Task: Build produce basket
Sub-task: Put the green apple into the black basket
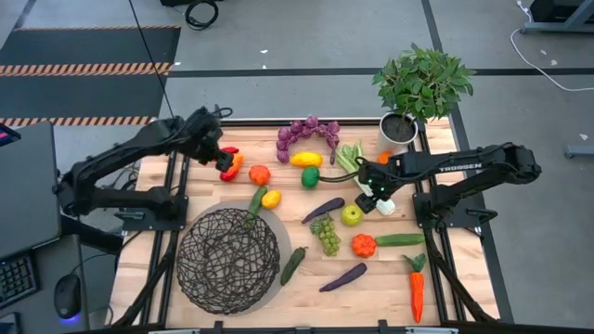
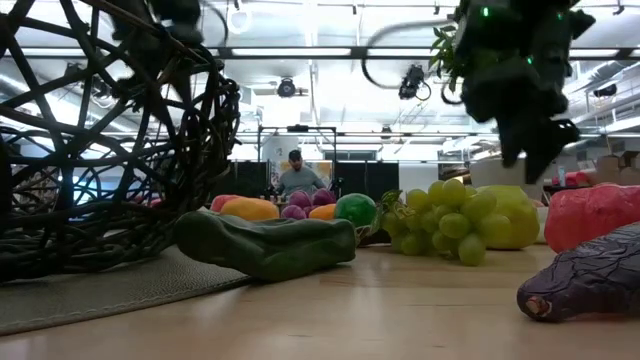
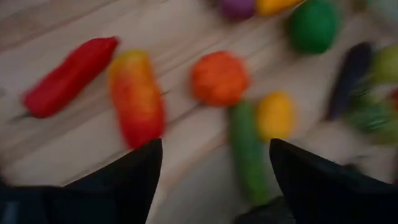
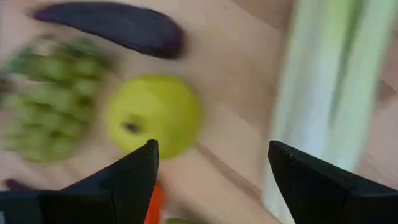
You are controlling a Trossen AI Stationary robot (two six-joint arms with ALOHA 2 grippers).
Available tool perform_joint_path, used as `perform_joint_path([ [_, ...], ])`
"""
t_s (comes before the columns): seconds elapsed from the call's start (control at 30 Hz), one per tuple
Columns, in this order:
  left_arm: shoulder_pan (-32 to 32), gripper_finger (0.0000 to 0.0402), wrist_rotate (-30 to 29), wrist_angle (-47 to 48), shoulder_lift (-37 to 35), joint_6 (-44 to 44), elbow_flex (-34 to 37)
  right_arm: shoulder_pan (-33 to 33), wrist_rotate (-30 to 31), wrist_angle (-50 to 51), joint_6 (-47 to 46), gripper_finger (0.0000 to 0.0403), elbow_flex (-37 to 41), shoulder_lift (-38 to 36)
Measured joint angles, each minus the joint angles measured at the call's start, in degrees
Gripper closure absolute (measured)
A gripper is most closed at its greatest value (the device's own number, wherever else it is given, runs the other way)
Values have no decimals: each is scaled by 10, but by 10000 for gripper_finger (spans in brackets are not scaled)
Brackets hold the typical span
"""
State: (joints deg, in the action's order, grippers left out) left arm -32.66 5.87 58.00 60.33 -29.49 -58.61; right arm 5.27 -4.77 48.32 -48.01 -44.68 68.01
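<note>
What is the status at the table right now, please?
Left gripper open over red pepper. Right gripper open above green apple. Basket empty. Nothing blocking.

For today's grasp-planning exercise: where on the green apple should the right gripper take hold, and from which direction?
Come straight down from above. The green apple is round, so close the right gripper across its widest middle, fingers either side of the stem dimple. Green grapes sit close beside it, so keep the fingers off that side.

Dark criss-cross wire basket [image 1: 228, 260], yellow-green apple [image 1: 352, 215].
</note>
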Motion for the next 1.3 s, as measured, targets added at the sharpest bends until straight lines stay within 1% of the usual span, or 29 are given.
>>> perform_joint_path([
  [0.07, 32, 106, -9, -29, -19, -53, 0, -14, 3, -32, -13, 96, -2, 2],
  [0.13, 61, 109, -25, -57, -33, -96, 0, -24, 9, -41, -26, 96, 2, 7],
  [0.3, 117, 111, -52, -97, -39, -159, 0, -32, 10, -53, -62, 95, 17, 36],
  [0.43, 156, 111, -53, -137, -39, -193, 0, -42, -12, -88, -70, 83, 17, 57],
  [0.6, 200, 111, -68, -171, -39, -226, 0, -63, -31, -145, -109, 53, 17, 65],
  [0.77, 228, 111, -89, -170, -38, -230, 0, -84, 0, -156, -126, 28, 17, 91],
  [0.87, 238, 111, -92, -170, -37, -242, 0, -87, 1, -160, -129, 22, 17, 123],
  [0.97, 250, 111, -93, -172, -37, -244, 0, -88, -11, -183, -129, 23, 17, 153],
  [1.07, 264, 111, -93, -172, -37, -255, 0, -88, -26, -211, -136, 33, 15, 169],
  [1.2, 283, 111, -93, -173, -37, -268, 0, -89, -12, -219, -148, 53, 17, 160],
  [1.3, 295, 111, -93, -178, -37, -271, 0, -89, -4, -219, -148, 64, 17, 135],
])
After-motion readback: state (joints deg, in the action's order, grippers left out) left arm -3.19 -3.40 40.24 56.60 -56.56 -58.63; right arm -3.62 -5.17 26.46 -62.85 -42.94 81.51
